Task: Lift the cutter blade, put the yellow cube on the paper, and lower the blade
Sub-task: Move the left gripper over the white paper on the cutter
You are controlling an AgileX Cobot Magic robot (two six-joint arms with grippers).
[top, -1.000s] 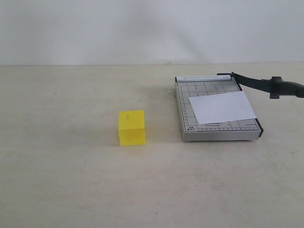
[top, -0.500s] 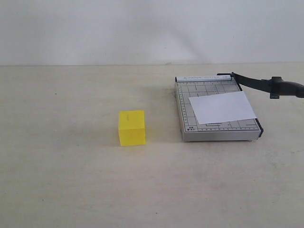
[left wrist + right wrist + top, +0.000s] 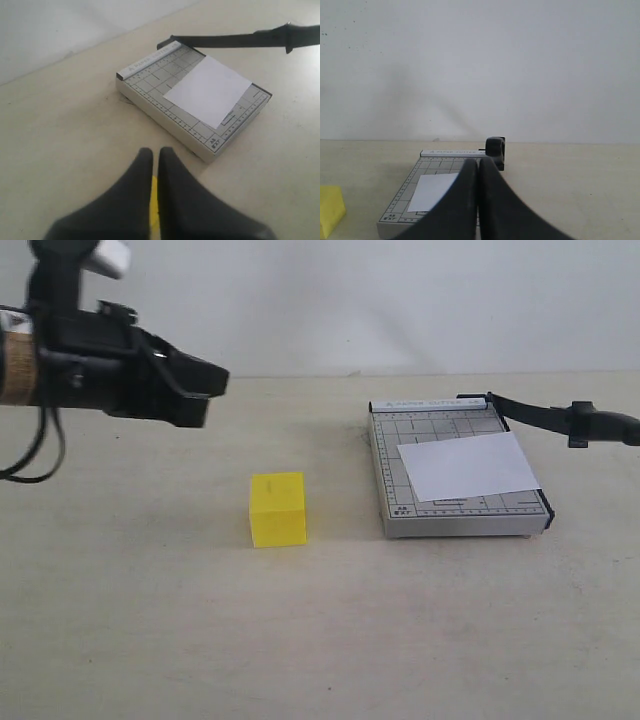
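yellow cube (image 3: pixel 277 509) sits flat near the middle of the bench (image 3: pixel 150 640), well apart from the cutter base (image 3: pixel 392 490) toward the bench's right edge. paper (image 3: pixel 467 465) lies on the base, tilted a little, nothing on it. blade (image 3: pixel 535 412) angles up from its hinge at the base's back corner, handle out past the right side, so raising looks done and fetching the cube is the step in hand.

left gripper (image 3: pixel 213 388) sweeps quickly rightward, still high, behind and left of the cube, fingers pressed together and empty; its wrist view shows a yellow sliver through their gap. right gripper (image 3: pixel 478 162), out of the exterior view, is also pressed together, holding nothing, facing the cutter.

to do it well: spread the left fingers wider than the cube before descending, square them to two opposite faces, close at mid-height, then lift clear of the base's rim and set it flat on the paper, away from the cutting edge.
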